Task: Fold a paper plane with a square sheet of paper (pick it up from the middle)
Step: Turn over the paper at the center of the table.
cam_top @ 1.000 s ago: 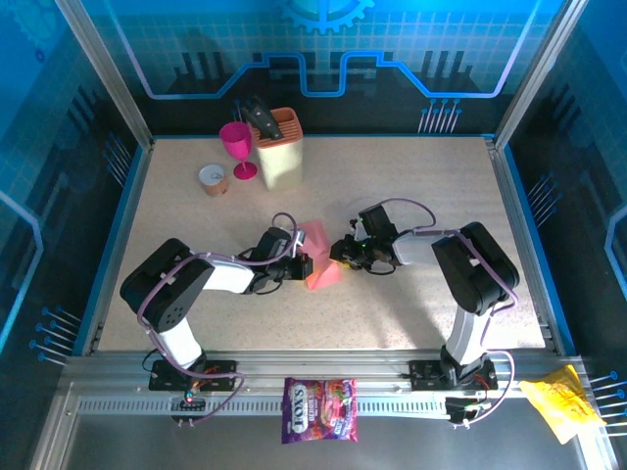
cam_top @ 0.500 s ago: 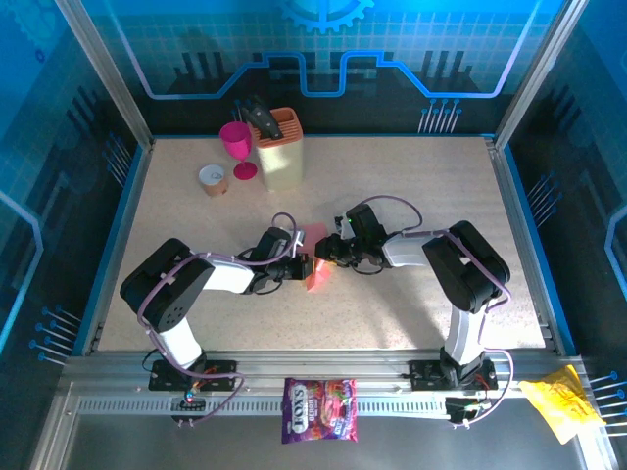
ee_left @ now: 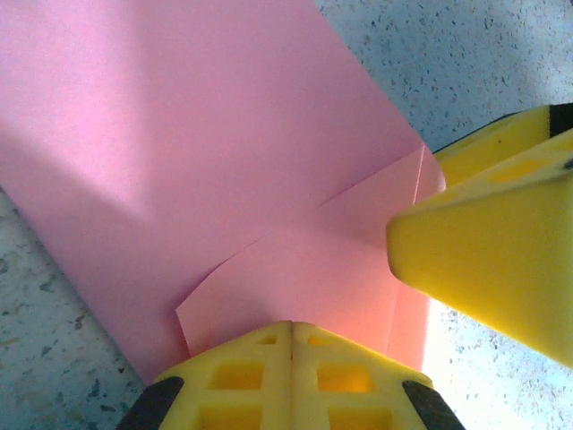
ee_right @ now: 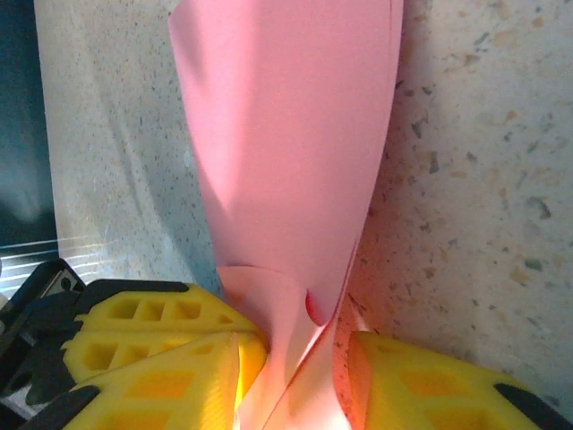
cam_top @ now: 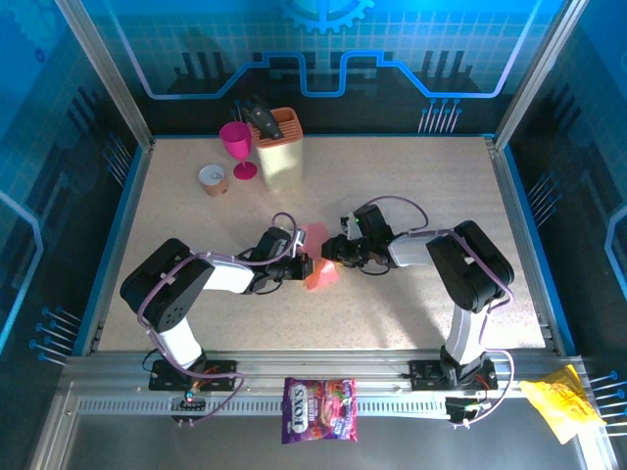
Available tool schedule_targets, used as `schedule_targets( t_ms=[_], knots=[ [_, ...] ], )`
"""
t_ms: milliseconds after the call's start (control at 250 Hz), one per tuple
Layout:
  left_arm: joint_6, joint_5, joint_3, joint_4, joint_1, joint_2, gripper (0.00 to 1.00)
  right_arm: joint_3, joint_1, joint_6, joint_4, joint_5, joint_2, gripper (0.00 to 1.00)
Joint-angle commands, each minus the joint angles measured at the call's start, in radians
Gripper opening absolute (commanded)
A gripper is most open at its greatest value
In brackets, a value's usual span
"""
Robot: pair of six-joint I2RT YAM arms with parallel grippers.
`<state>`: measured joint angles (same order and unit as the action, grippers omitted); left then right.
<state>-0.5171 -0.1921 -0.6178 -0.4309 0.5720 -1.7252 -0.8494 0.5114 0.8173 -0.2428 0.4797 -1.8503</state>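
So the thin pink-red square sheet of paper (cam_top: 321, 276) (ee_left: 224, 134) (ee_right: 286, 134) was partly folded and sat mid-table on the speckled beige tabletop (cam_top: 411, 176), right between the two arms. Its long axis ran roughly from the near edge toward the back. In the right wrist view it tapered to a narrow, curled end at the fingers, wide end pointing away. Left gripper (cam_top: 304, 266) (ee_left: 291, 358) had its jaws pressed together on the sheet's folded edge. Right gripper (cam_top: 331, 251) (ee_right: 295, 376) had its jaws apart, with the curled end sitting loosely between them.
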Motion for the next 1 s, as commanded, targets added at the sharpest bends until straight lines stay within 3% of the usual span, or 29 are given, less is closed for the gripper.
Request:
schedule_targets(
  t_ms=[0,352,659,995],
  knots=[
    [0.009,-0.012,0.021,0.063,-0.008,-0.022,0.0,0.012,-0.011,-0.04,-0.017,0.054,0.017,0.36],
    [0.014,-0.013,0.015,0.074,-0.007,-0.025,0.0,0.049,-0.017,-0.026,-0.068,0.081,0.04,0.26],
    [0.017,-0.013,0.013,0.07,-0.008,-0.031,0.0,0.115,-0.024,0.008,-0.118,0.083,0.082,0.35],
    [0.011,-0.022,0.006,0.067,-0.008,-0.048,0.0,0.027,-0.019,0.024,-0.097,0.063,-0.019,0.36]
  ],
)
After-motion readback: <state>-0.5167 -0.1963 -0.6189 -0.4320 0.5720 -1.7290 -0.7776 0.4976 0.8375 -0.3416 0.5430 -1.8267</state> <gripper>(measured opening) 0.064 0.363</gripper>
